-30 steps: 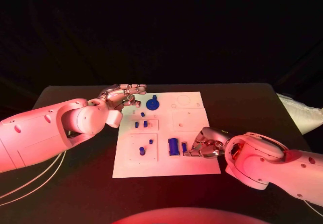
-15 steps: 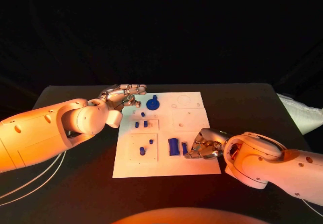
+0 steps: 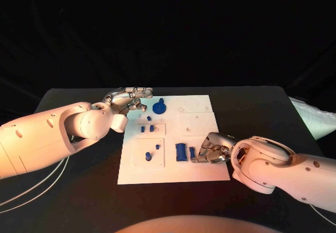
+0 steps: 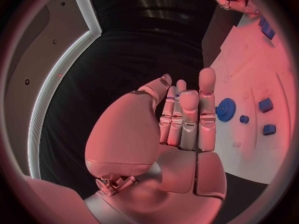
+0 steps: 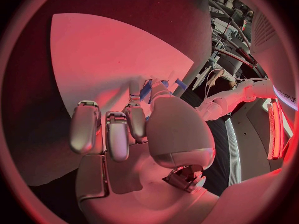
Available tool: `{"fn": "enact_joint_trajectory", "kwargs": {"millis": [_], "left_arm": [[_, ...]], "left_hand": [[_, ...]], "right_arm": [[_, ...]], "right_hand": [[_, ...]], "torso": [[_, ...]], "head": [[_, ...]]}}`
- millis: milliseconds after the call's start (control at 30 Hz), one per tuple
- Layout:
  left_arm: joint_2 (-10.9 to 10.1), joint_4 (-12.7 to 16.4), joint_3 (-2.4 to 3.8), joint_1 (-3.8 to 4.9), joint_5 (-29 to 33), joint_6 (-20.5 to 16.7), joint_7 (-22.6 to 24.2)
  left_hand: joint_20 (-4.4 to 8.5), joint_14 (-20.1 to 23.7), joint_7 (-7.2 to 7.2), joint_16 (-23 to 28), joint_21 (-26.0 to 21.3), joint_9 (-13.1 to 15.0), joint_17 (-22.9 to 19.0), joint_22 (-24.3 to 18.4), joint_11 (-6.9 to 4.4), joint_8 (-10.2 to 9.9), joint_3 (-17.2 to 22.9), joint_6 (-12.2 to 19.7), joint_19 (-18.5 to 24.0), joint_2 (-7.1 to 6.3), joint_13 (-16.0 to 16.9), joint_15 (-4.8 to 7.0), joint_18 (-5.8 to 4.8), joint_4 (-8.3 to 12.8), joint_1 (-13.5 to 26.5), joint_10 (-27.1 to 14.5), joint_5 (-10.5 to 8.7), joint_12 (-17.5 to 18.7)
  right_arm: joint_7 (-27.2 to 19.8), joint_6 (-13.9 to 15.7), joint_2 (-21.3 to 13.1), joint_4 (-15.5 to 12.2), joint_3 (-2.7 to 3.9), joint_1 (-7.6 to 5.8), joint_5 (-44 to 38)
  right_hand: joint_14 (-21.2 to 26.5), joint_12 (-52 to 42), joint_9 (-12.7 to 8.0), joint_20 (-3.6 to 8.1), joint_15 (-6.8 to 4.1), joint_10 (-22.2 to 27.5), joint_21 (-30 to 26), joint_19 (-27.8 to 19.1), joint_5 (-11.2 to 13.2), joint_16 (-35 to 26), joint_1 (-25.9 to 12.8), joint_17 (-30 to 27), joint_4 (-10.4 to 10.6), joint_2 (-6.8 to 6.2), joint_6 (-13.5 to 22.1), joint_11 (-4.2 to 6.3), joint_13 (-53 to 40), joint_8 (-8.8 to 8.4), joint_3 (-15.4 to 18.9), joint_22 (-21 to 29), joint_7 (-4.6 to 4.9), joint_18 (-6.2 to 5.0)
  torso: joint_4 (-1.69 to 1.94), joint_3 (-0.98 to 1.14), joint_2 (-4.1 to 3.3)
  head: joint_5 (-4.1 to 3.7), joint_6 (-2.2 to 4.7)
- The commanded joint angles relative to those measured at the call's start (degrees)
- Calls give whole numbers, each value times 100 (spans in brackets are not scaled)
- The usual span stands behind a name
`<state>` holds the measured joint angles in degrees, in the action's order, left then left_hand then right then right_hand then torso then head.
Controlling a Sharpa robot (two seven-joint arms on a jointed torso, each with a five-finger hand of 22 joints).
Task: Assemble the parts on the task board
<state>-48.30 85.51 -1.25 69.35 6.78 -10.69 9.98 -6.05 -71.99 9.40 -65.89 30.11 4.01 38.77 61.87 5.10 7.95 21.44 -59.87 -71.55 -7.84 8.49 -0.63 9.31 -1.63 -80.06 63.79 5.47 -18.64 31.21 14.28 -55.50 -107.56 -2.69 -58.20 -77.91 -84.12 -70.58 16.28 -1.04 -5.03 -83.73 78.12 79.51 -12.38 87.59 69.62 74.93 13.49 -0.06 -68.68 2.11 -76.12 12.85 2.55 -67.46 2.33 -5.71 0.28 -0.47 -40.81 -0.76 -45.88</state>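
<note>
The white task board [image 3: 199, 172] lies in the middle of the black table. On it are a blue gear [image 3: 159, 107], several small blue pegs [image 3: 142, 129], a wide blue block [image 3: 181, 152] and a slim blue part [image 3: 192, 153]. My right hand [image 3: 210, 149] hovers over the board's right side with fingers curled, just right of the slim blue part [image 5: 147, 90], holding nothing. My left hand [image 3: 130, 99] hovers at the board's far left corner, fingers extended, holding nothing. The left wrist view shows the left hand [image 4: 184, 119] beside the gear [image 4: 225, 109] and the board [image 4: 246, 67].
A pale padded object [image 3: 313, 119] lies off the table's right edge. White cables [image 3: 42, 187] hang under my left arm at the near left. Bare black table [image 3: 84, 204] surrounds the board.
My right hand has barely moved, still just right of the slim blue part. The left hand and the other parts have stayed put.
</note>
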Motion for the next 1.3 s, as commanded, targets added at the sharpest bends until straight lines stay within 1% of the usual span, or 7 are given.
{"fn": "enact_joint_trajectory", "kwargs": {"millis": [33, 200, 467, 633, 1000, 1167, 1300], "left_arm": [[10, 9, 4, 1, -25, 105, 12], [10, 11, 4, 1, -26, 109, 7], [2, 16, 4, 1, -38, 120, -10], [-2, 18, 4, 1, -43, 121, -16], [1, 8, 3, 1, -45, 122, -16], [19, -33, 3, 0, -40, 115, -2], [67, -130, 2, -12, 7, 72, 49]], "left_hand": [[-15, 38, 3, 35, -21, -8, -7, -6, -6, 21, -35, 35, 19, 15, 10, 17, 87, 2, -18, -30, 4, -33], [-15, 38, 3, 35, -21, -8, -7, -6, -6, 21, -35, 35, 19, 15, 10, 17, 87, 2, -18, -30, 4, -33], [-15, 38, 3, 35, -21, -8, -7, -6, -6, 21, -35, 35, 19, 15, 10, 17, 87, 2, -18, -30, 4, -33], [-15, 38, 3, 35, -21, -8, -7, -6, -6, 21, -35, 35, 19, 15, 10, 17, 87, 2, -18, -30, 4, -33], [-15, 38, 3, 35, -21, -8, -7, -6, -6, 21, -35, 35, 19, 15, 10, 17, 87, 2, -18, -30, 4, -33], [-15, 38, 3, 35, -21, -8, -7, -6, -6, 21, -35, 35, 19, 15, 10, 17, 87, 2, -18, -30, 4, -33], [-15, 38, 3, 35, -21, -8, -7, -6, -6, 21, -35, 35, 19, 15, 10, 17, 87, 2, -18, -30, 4, -33]], "right_arm": [[119, -152, 31, 61, 0, 5, -68], [130, -262, 87, 102, 0, 6, -68], [151, -385, 105, 165, 0, 6, -45], [95, -343, 99, 166, 0, 6, 3], [-366, -44, -123, -25, 3, -9, 224], [-1056, 119, -323, -36, 15, -216, 977], [-1972, 207, -317, 307, 18, -517, 2204]], "right_hand": [[-516, 5, 5, 2, -37, -49, 25, 38, -10, 26, 134, 1147, -77, 42, 30, -20, -210, 29, 28, -5, -9, 110], [-513, 33, 12, 6, -40, -38, 18, 31, 88, 17, 324, 1133, -215, 31, 44, -16, -205, 29, 53, 3, -12, 109], [-510, 79, 23, 5, -38, -23, -2, 14, 632, 7, 636, 1119, -489, 20, 58, -19, -199, 27, 71, 26, -8, 104], [-509, 101, 23, -5, -20, -19, -8, 9, 706, 4, 460, 1114, -419, -40, 61, -43, -193, 23, 207, 33, 21, 104], [-487, 287, 21, -31, 4, 46, -95, -66, 576, -60, 239, 1014, -313, -168, 119, -72, -102, -3, 513, 179, 53, 73], [-444, 791, -19, -61, 55, 262, -282, -222, 499, -180, 363, 837, -368, -146, 334, -140, 171, -117, 597, 475, 138, 18], [-367, 1725, -107, -143, 157, 677, -638, -490, 344, -405, 721, 529, -548, -7, 730, -270, 725, -345, 565, 1015, 299, -80]], "torso": [[-10, 1, -1], [-5, 0, 2], [0, -6, 8], [-2, -2, 4], [-7, -4, 15], [-10, -14, 31], [-37, -32, 74]], "head": [[4, -7], [1, -18], [0, -31], [6, -30], [4, -7], [-35, 43], [-58, 117]]}}
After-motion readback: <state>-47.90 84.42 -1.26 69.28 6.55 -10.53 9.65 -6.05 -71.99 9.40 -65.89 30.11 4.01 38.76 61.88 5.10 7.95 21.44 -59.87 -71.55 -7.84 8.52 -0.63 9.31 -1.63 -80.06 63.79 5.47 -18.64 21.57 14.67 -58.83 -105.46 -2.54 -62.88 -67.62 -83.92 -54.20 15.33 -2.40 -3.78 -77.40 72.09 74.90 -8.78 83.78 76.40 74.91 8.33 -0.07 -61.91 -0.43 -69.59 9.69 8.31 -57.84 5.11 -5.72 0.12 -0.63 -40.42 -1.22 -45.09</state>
